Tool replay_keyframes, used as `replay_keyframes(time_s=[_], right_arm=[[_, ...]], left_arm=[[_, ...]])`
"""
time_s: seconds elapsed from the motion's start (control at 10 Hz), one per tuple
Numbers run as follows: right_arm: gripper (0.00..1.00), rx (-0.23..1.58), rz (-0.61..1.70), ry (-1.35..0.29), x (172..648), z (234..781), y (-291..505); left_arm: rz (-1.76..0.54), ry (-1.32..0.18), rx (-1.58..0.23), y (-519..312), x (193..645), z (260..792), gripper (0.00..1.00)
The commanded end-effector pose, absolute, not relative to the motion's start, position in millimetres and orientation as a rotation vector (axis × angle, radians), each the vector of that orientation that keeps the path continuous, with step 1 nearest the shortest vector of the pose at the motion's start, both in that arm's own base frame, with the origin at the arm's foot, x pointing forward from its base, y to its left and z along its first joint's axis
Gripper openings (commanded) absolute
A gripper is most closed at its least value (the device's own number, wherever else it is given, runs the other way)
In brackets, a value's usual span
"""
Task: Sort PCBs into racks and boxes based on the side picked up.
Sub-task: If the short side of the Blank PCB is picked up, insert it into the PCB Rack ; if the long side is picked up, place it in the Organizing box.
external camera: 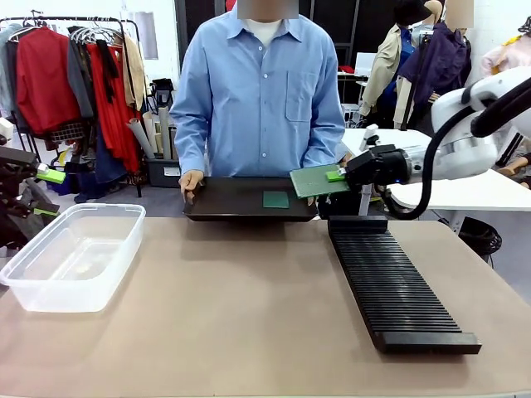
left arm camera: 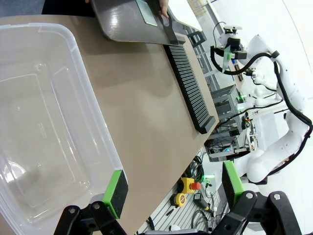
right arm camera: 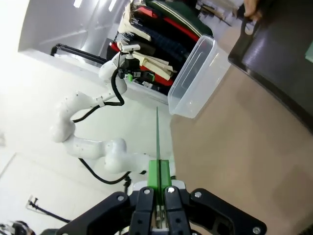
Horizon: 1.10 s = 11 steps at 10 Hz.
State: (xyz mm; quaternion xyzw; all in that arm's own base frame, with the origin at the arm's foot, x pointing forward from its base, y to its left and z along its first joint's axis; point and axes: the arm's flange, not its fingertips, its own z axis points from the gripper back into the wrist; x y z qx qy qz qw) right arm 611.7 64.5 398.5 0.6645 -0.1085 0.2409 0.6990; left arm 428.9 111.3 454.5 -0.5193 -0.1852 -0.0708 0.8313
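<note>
Front view shows the right gripper [external camera: 343,175] clamped on one edge of a PCB [external camera: 314,181] held near level; the rack [external camera: 390,282] begins just below the gripper, running robotward.

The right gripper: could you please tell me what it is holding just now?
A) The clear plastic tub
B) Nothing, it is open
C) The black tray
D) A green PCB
D: the right gripper is shut on the edge of a green PCB, which it holds up in the air.
</note>
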Motion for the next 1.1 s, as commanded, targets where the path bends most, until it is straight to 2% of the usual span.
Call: replay_keyframes(time_s=[0.0,0.5,0.8,1.0], right_arm=[[0.00,1.482,0.593,-0.369,595.8,388.0,38.9],[0.00,1.412,0.748,-0.604,595.4,360.1,-37.5],[0.00,1.322,0.832,-0.704,609.2,347.3,-62.3],[0.00,1.346,0.880,-0.743,618.5,338.3,-78.2]], left_arm=[[-0.139,-0.389,-1.099,111.0,428.4,457.5,1.00],[-0.139,-0.389,-1.099,111.0,428.4,457.5,1.00],[-0.139,-0.389,-1.099,111.0,428.4,457.5,1.00],[-0.139,-0.389,-1.099,111.0,428.4,457.5,1.00]])
